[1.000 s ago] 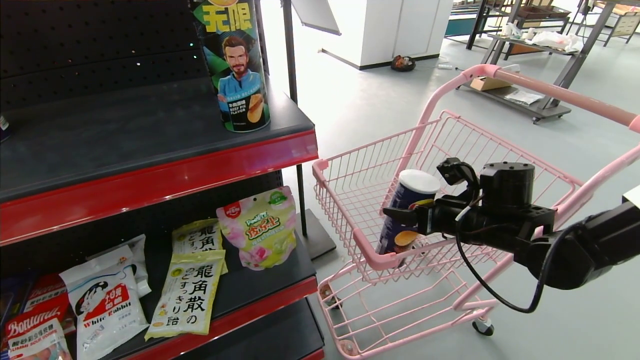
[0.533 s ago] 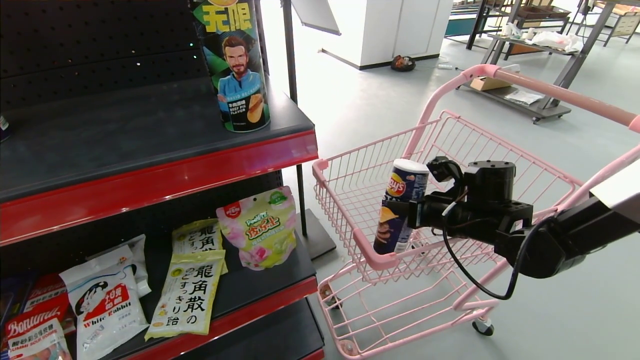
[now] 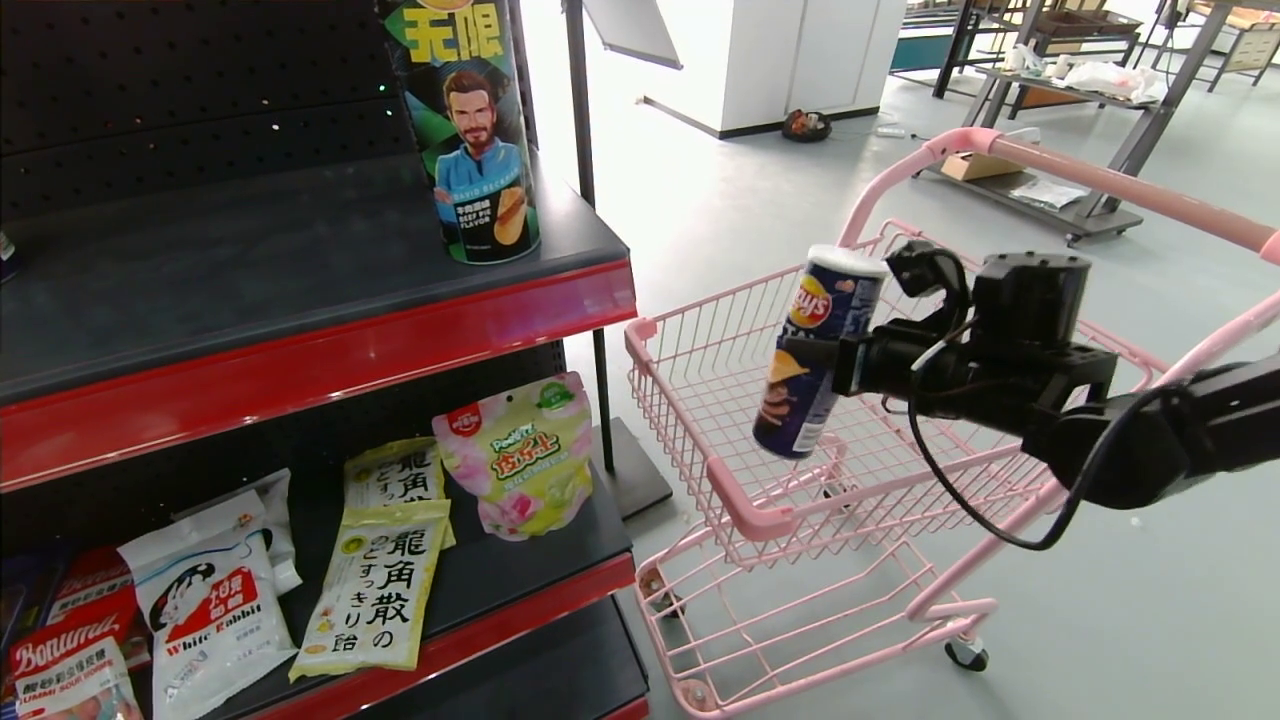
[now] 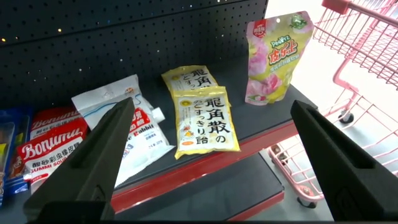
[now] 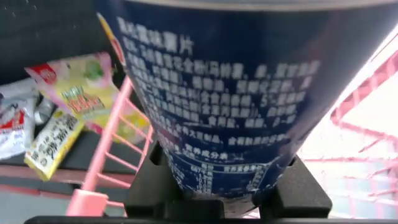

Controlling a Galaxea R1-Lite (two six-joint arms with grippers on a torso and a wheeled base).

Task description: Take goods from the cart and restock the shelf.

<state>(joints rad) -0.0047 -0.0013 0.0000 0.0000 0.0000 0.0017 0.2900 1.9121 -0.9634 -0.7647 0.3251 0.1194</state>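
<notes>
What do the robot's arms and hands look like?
The right arm is black and rounded, with a boxy wrist, a round cap on top and a black cable looping underneath. The right gripper is black too. The left gripper has two long black fingers shaped like wedges.

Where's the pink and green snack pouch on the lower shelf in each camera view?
Head view: the pink and green stand-up pouch leans upright at the lower shelf's end nearest the pink wire cart.
Left wrist view: it stands beside the yellow sachets, the cart just past it.
Right wrist view: it lies beyond the cart's rim, beside the dark blue chip can.
Shared landmark: the pink wire cart.
</notes>
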